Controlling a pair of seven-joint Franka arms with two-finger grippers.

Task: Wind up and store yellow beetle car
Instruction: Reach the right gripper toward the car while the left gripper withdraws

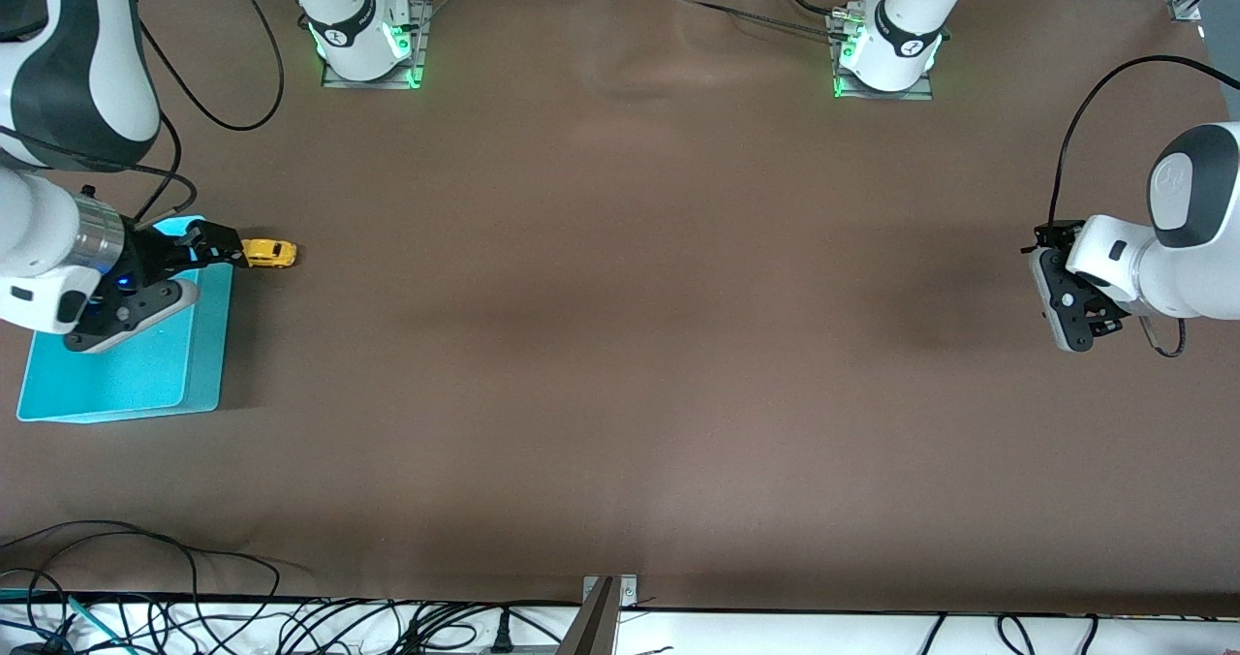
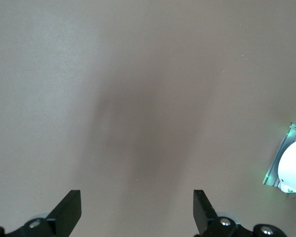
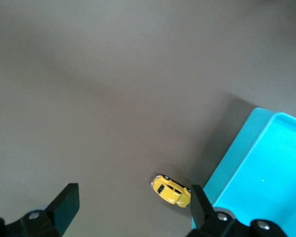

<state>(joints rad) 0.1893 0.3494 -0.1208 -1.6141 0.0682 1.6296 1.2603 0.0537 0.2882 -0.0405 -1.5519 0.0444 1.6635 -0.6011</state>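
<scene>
Yellow beetle car [image 1: 268, 253] on table beside turquoise tray [image 1: 126, 374]; right gripper [image 1: 208, 248] above tray, fingers apart; left gripper [image 1: 1064, 292] waits, fingers apart

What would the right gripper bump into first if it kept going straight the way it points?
Probably just the brown table. The right gripper is open and its wrist view looks down on bare tabletop. The yellow beetle car sits close by one finger, beside the blue tray, so it might get brushed; depth is unclear.

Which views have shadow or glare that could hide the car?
Front view: right gripper partly overlaps the yellow beetle car beside the turquoise tray. Right wrist view: the car is crisp despite tray shadow. Left wrist view: only soft shadow on brown tabletop.
</scene>
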